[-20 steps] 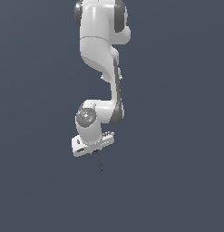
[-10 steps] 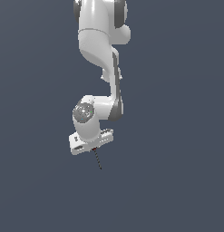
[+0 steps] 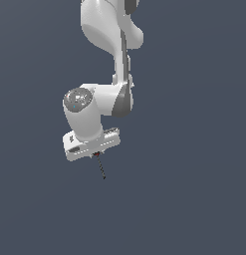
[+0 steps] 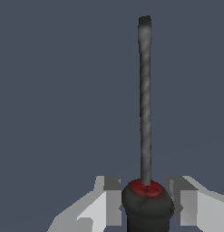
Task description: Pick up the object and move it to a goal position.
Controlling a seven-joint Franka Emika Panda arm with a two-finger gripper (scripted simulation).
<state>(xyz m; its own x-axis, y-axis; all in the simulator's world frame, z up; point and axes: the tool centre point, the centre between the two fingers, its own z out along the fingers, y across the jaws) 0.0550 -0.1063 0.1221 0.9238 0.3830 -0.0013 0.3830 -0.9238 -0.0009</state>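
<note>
Gripper (image 3: 96,154) clenched on screwdriver (image 4: 145,118), fingers (image 4: 106,206) pressing either side of red-and-black handle (image 4: 146,204). Thin dark shaft (image 3: 101,168) pointing down from gripper, slightly tilted, against plain dark background.

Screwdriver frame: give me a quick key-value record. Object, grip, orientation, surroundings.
object: screwdriver, red-and-black handle, thin dark shaft
gripper: gripper, white, one finger on each side of the handle
grip state: shut on the handle, wrist view
shaft: free, pointing away from the gripper; in the exterior view it hangs below the gripper, slightly tilted
contact with a surface: none visible
surroundings: plain dark grey background, nothing else in view
goal marker: none visible
</note>
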